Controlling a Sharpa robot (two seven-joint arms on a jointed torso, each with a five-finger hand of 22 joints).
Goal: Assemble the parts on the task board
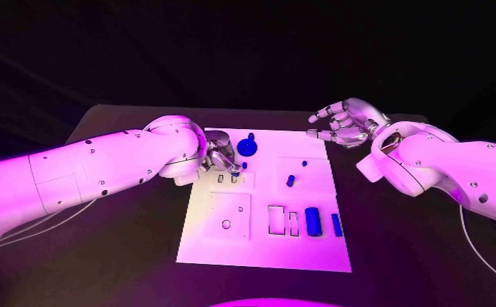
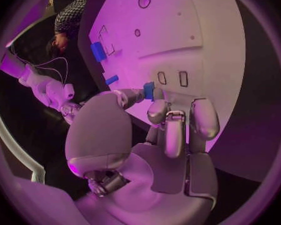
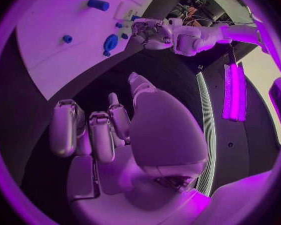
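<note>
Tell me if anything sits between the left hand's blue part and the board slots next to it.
Nothing visible does. The left hand pinches a small blue part just beside two empty rectangular slots on the task board.

The task board (image 1: 207, 246) lies in the middle of the counter (image 1: 413, 264). The left hand (image 1: 219, 158) sits over the board's far left part, a small part (image 1: 236, 176) at its fingertips. Just right of it, near the board's far edge, stands a round part (image 1: 248, 146). A small peg (image 1: 290, 180) is at mid-board, and two upright bars (image 1: 312, 221) lie toward the near right corner. The right hand (image 1: 346, 124) hangs beyond the board's far right corner, over the counter.
</note>
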